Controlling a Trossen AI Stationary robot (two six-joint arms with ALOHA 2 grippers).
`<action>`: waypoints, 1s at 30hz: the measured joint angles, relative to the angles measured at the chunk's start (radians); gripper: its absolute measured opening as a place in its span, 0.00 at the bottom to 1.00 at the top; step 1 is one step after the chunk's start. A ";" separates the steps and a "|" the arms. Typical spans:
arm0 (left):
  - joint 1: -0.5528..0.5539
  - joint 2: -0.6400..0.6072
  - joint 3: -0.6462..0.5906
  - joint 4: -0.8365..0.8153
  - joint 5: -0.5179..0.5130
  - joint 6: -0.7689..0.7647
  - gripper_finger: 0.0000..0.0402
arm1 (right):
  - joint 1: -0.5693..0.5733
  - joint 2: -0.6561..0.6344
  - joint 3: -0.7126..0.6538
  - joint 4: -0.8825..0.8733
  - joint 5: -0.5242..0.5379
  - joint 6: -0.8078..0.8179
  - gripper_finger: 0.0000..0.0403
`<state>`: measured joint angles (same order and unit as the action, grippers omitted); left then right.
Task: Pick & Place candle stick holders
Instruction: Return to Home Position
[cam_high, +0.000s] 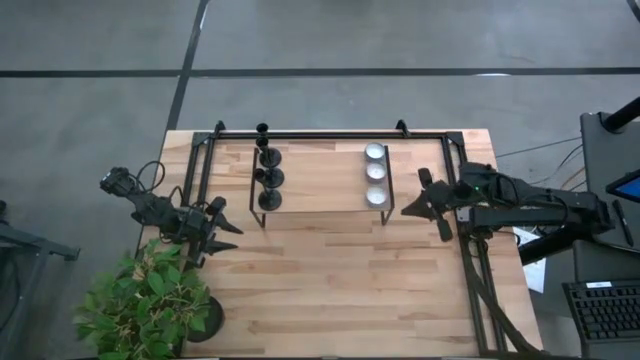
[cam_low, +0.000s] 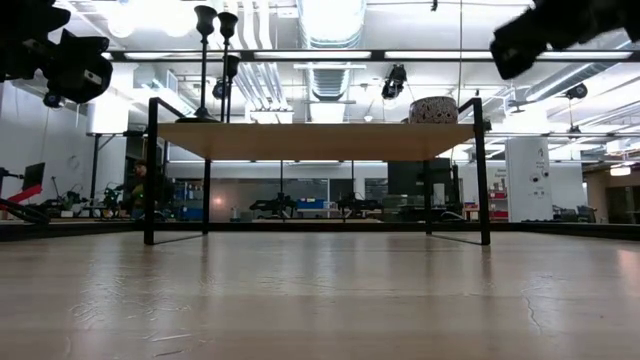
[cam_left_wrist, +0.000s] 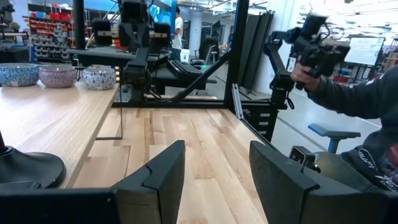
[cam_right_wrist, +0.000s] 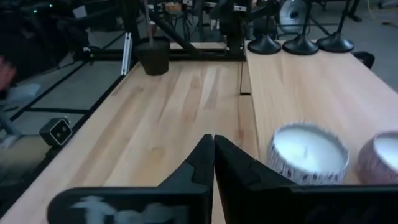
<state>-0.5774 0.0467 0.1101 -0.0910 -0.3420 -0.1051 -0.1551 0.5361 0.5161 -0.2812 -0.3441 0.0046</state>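
Three black candle stick holders (cam_high: 269, 178) with round bases and narrow stems stand in a row on the left part of a raised wooden shelf (cam_high: 320, 180). Three low whitish-silver cups (cam_high: 376, 173) stand in a row on its right part. My left gripper (cam_high: 226, 224) is open and empty, over the table to the left of the shelf's near corner; its wrist view (cam_left_wrist: 214, 180) shows a black base (cam_left_wrist: 25, 168) close by. My right gripper (cam_high: 410, 207) is shut and empty, just right of the cups; its wrist view (cam_right_wrist: 213, 152) shows the nearest cup (cam_right_wrist: 308, 152).
The shelf stands on thin black legs (cam_low: 150, 170) above the table. A black frame (cam_high: 330, 135) runs along the table's far and side edges. A green plant in a black pot (cam_high: 150, 300) stands at the near left corner. A person's hand holding a device (cam_left_wrist: 311, 56) shows beyond the table.
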 joint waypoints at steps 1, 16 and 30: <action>0.000 0.000 0.000 0.000 0.000 0.000 0.44 | 0.000 -0.022 -0.029 0.017 0.001 0.005 0.02; 0.000 0.001 0.000 0.006 0.000 0.045 0.44 | 0.000 -0.212 -0.371 0.292 -0.004 -0.007 0.02; -0.001 -0.046 0.002 0.051 -0.077 0.255 0.44 | 0.000 -0.222 -0.488 0.446 -0.110 -0.031 0.02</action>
<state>-0.5779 0.0010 0.1116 -0.0403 -0.4189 0.1495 -0.1551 0.3141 0.0280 0.1646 -0.4543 -0.0260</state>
